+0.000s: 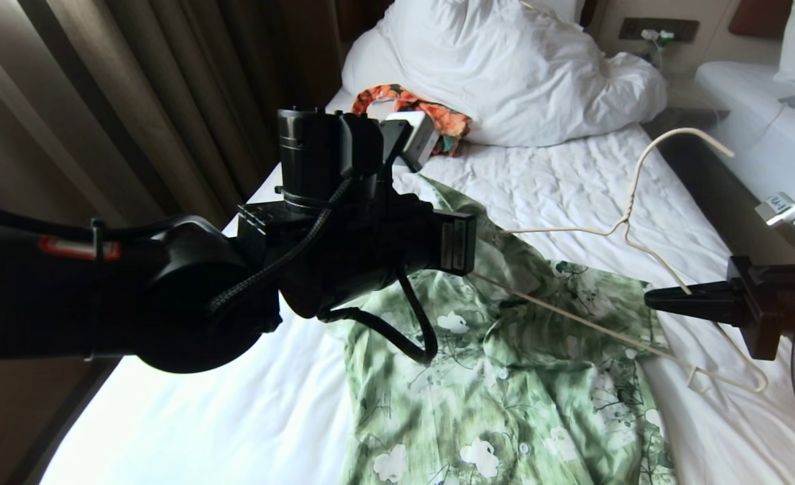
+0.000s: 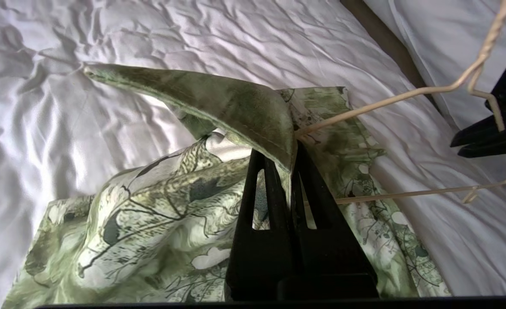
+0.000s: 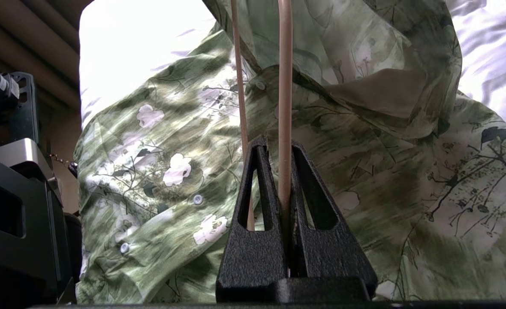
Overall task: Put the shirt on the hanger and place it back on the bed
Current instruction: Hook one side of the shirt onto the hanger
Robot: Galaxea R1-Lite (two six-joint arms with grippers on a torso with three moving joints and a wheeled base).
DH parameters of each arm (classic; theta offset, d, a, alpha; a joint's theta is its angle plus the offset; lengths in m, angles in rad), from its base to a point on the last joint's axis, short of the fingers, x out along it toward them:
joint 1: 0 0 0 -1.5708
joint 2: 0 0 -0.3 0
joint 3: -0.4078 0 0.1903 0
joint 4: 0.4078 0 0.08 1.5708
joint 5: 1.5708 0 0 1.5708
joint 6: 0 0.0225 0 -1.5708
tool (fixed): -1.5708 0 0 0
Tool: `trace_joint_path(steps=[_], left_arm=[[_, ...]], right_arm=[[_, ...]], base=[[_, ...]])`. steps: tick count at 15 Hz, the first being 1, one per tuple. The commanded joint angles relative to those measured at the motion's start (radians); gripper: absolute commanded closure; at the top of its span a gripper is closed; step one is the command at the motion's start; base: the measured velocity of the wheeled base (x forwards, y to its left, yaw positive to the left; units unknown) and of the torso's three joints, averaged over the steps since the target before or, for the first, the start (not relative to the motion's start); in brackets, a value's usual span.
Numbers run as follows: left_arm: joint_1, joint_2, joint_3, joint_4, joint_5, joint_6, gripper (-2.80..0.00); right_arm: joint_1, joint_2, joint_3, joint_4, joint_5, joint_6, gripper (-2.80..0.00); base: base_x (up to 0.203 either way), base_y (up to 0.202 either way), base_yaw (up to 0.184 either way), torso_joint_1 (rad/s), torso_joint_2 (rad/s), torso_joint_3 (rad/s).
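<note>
Left claw (image 2: pixel 288 165) pinches the shirt (image 2: pixel 158 206); right claw (image 3: pixel 284 180) grips the hanger (image 3: pixel 284 107).

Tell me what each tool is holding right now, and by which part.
Left tool pinches the shirt by a fabric edge near its collar; right tool grips the hanger by one wire arm.

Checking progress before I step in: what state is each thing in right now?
shirt: spread on the bed, collar edge lifted.
hanger: held above the bed, one end inside the shirt.
left gripper: shut on the shirt's collar.
right gripper: shut on the hanger wire.
bed: sheet wrinkled.
</note>
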Motion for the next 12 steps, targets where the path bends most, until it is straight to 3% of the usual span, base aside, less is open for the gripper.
trace_joint_path(steps=[1,7,10,12], left_arm=[[-0.038,0.025,-0.028,-0.001,0.001,0.003,0.00],[-0.184,0.080,-0.079,-0.001,0.091,0.003,0.00],[-0.224,0.079,-0.150,0.020,0.101,0.004,0.00],[-0.264,0.071,-0.189,0.094,0.101,0.000,0.00]], right_arm=[[0.031,-0.013,-0.003,0.000,0.002,0.002,0.00],[0.041,-0.036,-0.003,-0.063,-0.020,0.042,0.00],[0.089,-0.049,0.017,-0.075,-0.021,0.046,0.00],[0.146,-0.070,0.021,-0.075,-0.023,0.048,0.00]], base=[[0.000,0.000,0.000,0.000,0.00,0.000],[0.000,0.000,0.000,0.000,0.00,0.000],[0.000,0.000,0.000,0.000,0.00,0.000],[0.000,0.000,0.000,0.000,0.00,0.000]])
